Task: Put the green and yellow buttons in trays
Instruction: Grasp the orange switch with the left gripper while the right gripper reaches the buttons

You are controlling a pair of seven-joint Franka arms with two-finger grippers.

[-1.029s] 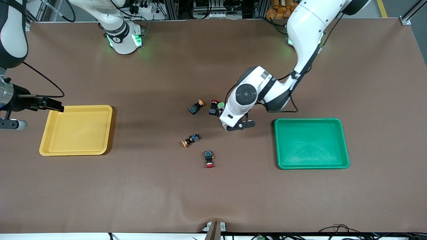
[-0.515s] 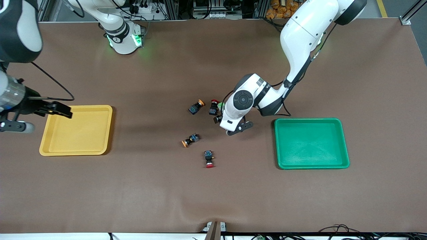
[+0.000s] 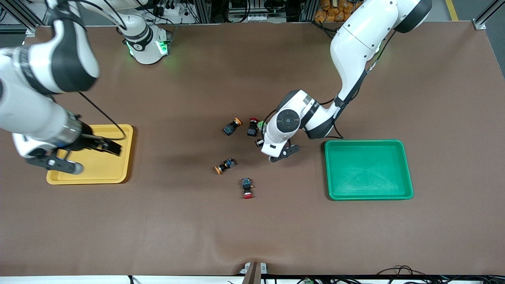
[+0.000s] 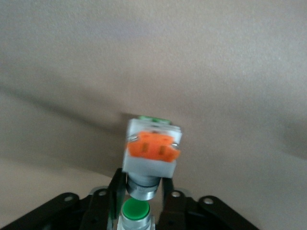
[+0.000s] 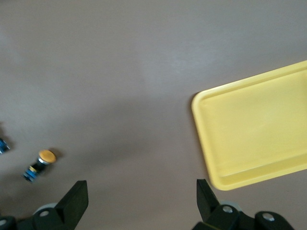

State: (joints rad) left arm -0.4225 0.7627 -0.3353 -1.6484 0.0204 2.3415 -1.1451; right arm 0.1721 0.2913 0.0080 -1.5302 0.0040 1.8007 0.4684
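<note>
My left gripper [image 3: 260,141] [image 4: 140,181] is low at the table's middle, shut on the silver collar of a grey-bodied button with an orange block [image 4: 152,152]. A green round cap [image 4: 135,211] shows between the finger bases, close to that collar. A green bit [image 3: 261,124] peeks out beside the hand. Two yellow-capped black buttons [image 3: 232,127] [image 3: 225,165] [image 5: 40,164] lie on the mat. My right gripper [image 3: 112,149] [image 5: 141,199] is open and empty over the yellow tray [image 3: 90,173] [image 5: 254,134]. The green tray [image 3: 369,195] holds nothing.
Two red-capped black switches [image 3: 252,127] [image 3: 247,188] lie among the buttons, one beside the left hand, one nearer the camera. The brown mat [image 3: 355,236] covers the table. The left forearm hangs over the mat between the buttons and the green tray.
The left gripper's fingers have closed on the grey button's collar. The right arm has swung in from the table's end and now hangs over the yellow tray.
</note>
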